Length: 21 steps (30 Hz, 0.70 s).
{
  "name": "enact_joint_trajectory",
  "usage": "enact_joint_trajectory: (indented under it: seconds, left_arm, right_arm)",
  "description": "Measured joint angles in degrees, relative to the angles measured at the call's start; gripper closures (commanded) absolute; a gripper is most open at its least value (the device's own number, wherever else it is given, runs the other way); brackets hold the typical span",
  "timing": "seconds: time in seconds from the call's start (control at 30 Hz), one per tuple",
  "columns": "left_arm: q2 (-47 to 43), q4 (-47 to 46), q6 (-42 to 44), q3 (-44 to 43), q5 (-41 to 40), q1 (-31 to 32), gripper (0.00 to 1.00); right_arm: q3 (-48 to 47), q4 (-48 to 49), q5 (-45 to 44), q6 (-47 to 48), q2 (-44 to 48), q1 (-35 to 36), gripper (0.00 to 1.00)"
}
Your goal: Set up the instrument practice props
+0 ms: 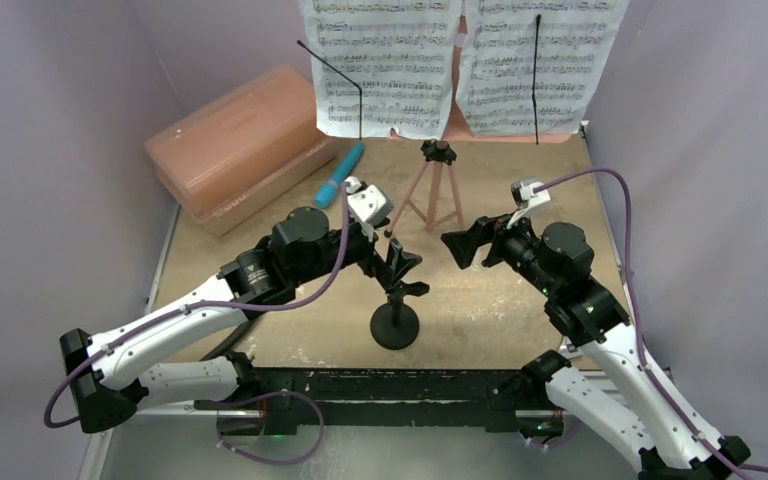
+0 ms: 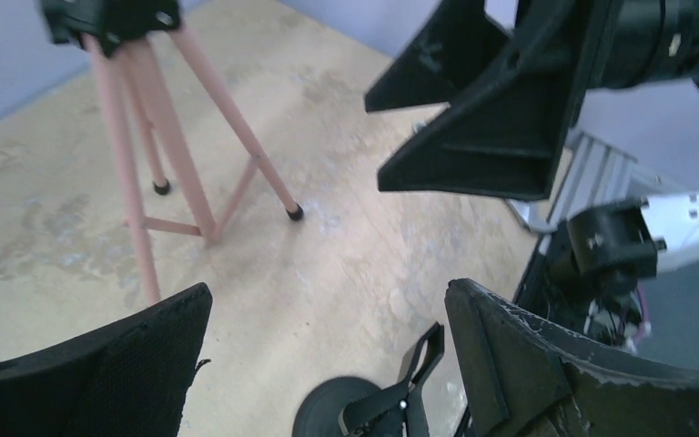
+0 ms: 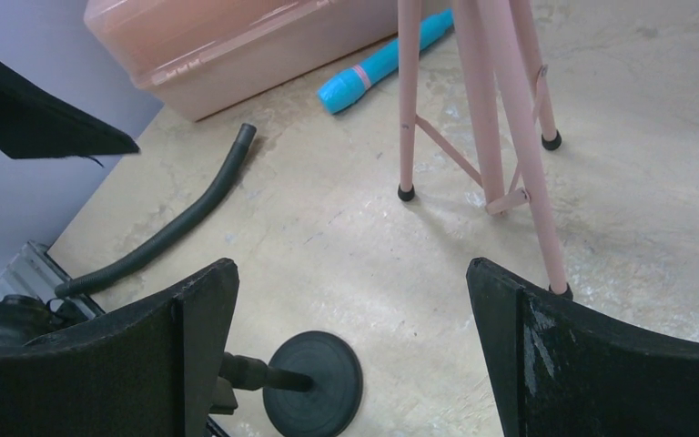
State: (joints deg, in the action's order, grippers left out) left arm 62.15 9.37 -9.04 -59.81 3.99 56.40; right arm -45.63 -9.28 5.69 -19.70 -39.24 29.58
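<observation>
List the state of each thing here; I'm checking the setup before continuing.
music stand: upright on its tripod, carrying both pages
sheet-music pages: side by side on the stand
pink case: lid closed
microphone: lying on the table beside the pink case
mic stand: upright on its base, clip empty
left gripper: open, holding nothing
right gripper: open, holding nothing
</observation>
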Motion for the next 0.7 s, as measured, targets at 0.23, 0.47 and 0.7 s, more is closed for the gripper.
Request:
enact_joint_trajectory:
  seconds: [0.23,0.47,0.7]
  left_arm:
    - [-3.8,-4.8,-3.9,1.3,-11.6,0.0,0.0]
    - [-4.5,-7.6,-6.4,5.6,-21.3,-0.9,0.0]
    - [-0.9,-9.2,-9.5,6.4,-20.9,-9.4,0.0]
  right_arm:
    - [0.4,2.5,-0.2,0.7,1.0,0.0,0.02]
    - [2.6,4.9,-0.2,3.4,2.9,0.0,0.02]
    - [5.6,10.0,-0.2,8.3,6.1,0.0,0.02]
